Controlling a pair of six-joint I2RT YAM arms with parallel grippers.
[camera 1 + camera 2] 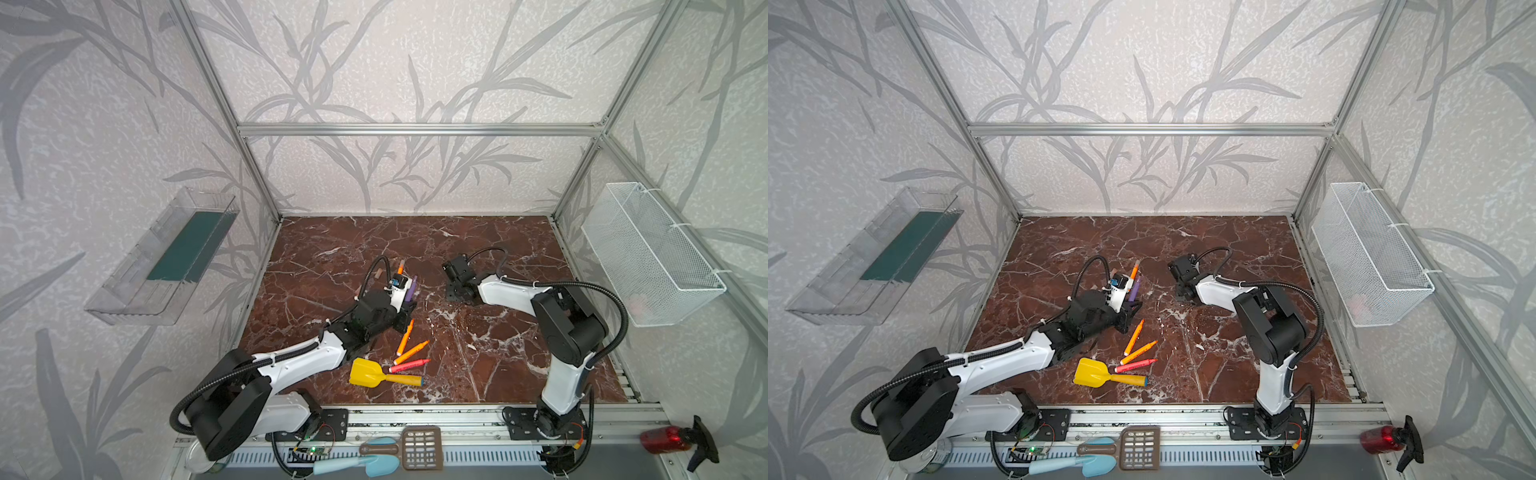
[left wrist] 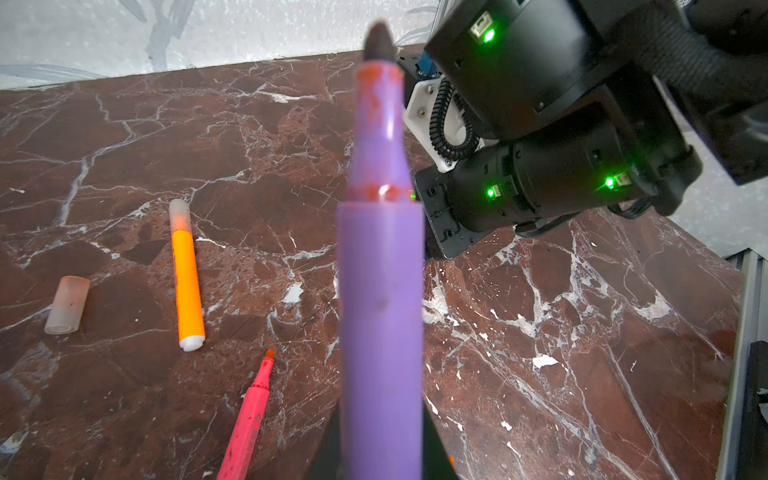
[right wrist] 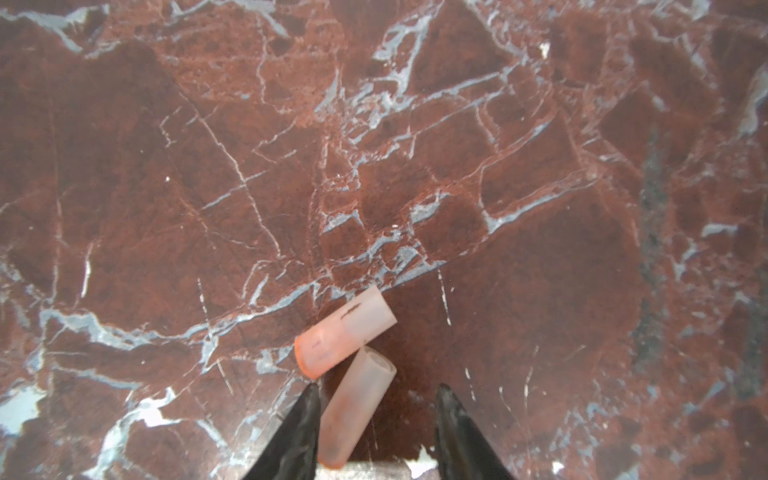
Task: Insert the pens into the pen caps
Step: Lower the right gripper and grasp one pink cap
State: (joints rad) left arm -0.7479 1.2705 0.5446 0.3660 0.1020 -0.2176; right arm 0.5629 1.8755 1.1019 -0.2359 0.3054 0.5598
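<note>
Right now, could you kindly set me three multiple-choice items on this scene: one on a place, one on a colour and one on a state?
1. Where does the yellow shovel lie?
A) against the back wall
B) at the front of the table, beside loose pens
C) under the right arm

2. What colour is the pen in the left pincer?
A) green
B) purple
C) black

3. How do the jaws of the right pincer stand?
A) apart around a cap
B) clamped on a pen
C) shut on nothing

Answers: 1 B, it rests near the front edge by three pens; 2 B, the left wrist view shows a purple barrel; 3 A, the cap lies in the open gap between them.
</note>
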